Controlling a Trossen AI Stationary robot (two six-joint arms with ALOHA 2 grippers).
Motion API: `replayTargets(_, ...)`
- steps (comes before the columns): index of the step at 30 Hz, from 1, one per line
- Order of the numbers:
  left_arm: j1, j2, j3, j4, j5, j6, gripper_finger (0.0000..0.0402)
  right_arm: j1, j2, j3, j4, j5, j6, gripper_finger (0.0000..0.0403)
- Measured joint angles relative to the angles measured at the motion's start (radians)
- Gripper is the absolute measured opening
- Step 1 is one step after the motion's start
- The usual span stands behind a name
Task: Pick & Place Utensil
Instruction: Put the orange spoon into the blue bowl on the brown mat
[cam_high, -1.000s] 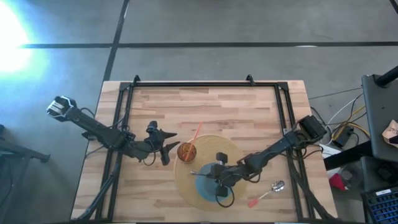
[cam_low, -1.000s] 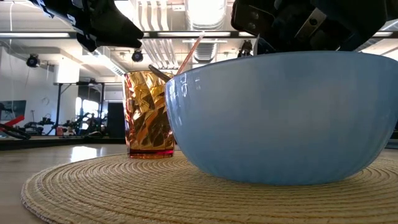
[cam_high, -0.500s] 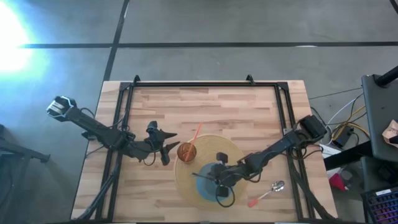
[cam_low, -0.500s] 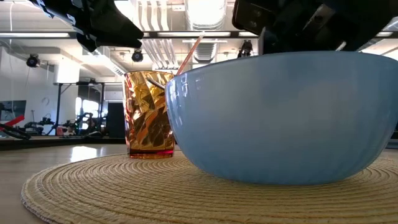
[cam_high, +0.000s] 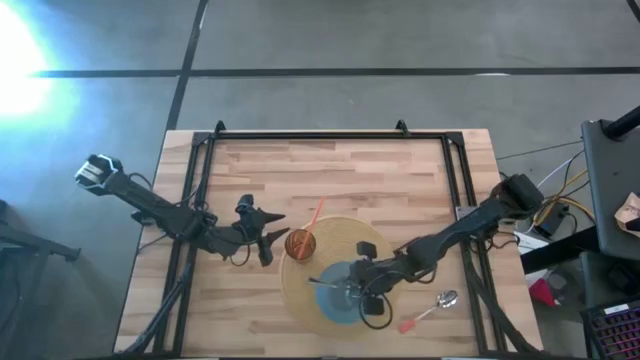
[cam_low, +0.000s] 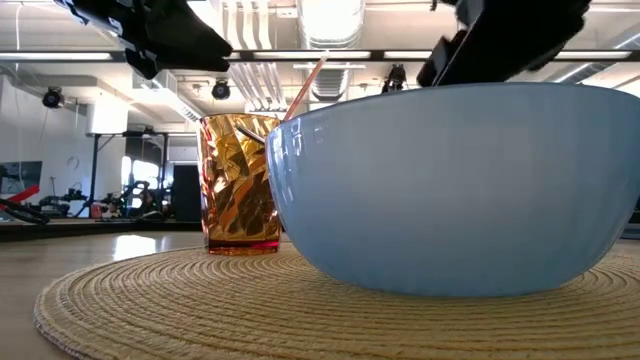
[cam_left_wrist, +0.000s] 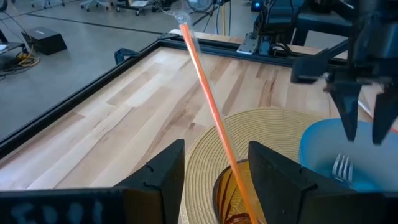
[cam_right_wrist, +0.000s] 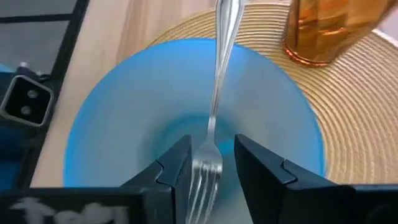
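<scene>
Since a second ago, shifted slightly rightward over the blue bowl (cam_high: 343, 300): right gripper (cam_high: 363, 296), fingers apart above the fork (cam_right_wrist: 212, 134) lying tines-down inside. Placing done; next, withdraw clear. Left gripper (cam_high: 270, 232) apart, beside the amber glass (cam_high: 300, 243).

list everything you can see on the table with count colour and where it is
bowl: 1, blue, on the mat, front centre
fork: 1, silver, tines down in the bowl, handle over the rim
glass: 1, amber, on the mat beside the bowl, left arm's side
straw: 1, orange, leaning in the glass
mat: 1, tan woven round, under bowl and glass
spoon: 1, silver bowl with red handle, on the table off the mat, right arm's side
table: 1, light wood, black frame
left claw: 1, dark, open, beside the glass
right claw: 1, dark, open, over the bowl with nothing between its fingers
</scene>
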Motion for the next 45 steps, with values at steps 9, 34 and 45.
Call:
replayTargets(9,0.0,0.0,0.008,-0.002,0.003,0.009,0.017,0.075,-0.144,0.0,-0.223,-0.025,0.07,0.01)
replayTargets(34,0.0,0.0,0.007,-0.002,0.001,0.007,0.017,0.317,-0.15,-0.003,-0.612,-0.26,0.311,0.0105)
replayTargets(45,0.0,0.0,0.007,-0.003,0.001,0.007,0.017,0.35,-0.052,-0.003,-0.625,-0.306,0.311,0.0131)
